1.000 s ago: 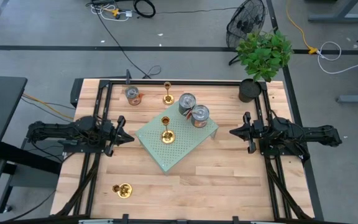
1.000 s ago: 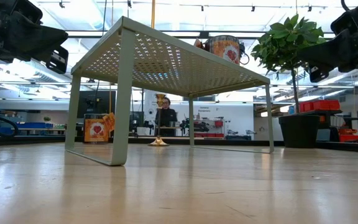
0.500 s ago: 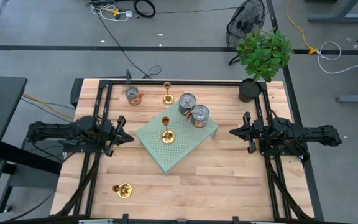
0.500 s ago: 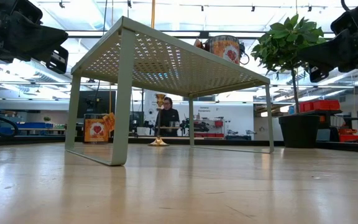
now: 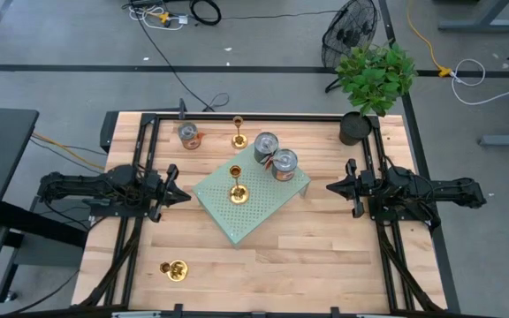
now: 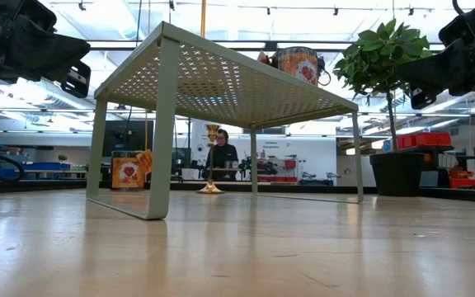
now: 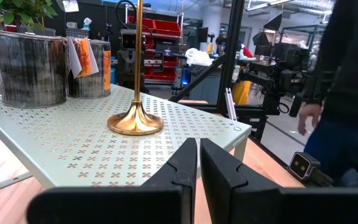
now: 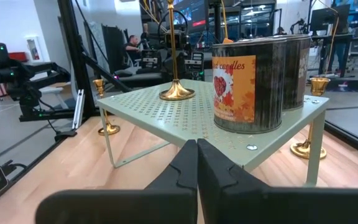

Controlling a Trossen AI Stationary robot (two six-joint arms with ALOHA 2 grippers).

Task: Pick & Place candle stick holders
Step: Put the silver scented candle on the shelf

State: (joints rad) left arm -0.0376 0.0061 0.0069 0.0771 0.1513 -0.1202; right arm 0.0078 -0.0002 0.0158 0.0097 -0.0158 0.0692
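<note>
Three gold candle stick holders show. One (image 5: pixel 236 187) stands by its round base on the pale green perforated shelf (image 5: pixel 254 212); it also shows in the left wrist view (image 7: pixel 135 121) and the right wrist view (image 8: pixel 176 93). One (image 5: pixel 237 134) stands on the table near the far edge. One (image 5: pixel 176 270) is on the table at the near left (image 8: pixel 108 127). My left gripper (image 5: pixel 182 196) is shut and empty, left of the shelf. My right gripper (image 5: pixel 330 187) is shut and empty, right of the shelf.
Two silver labelled cans (image 5: pixel 275 155) stand on the shelf's far right part, and a third can (image 5: pixel 188 135) stands on the table at the far left. A potted plant (image 5: pixel 365 97) stands at the far right corner. A person (image 7: pixel 344 93) stands beyond the table.
</note>
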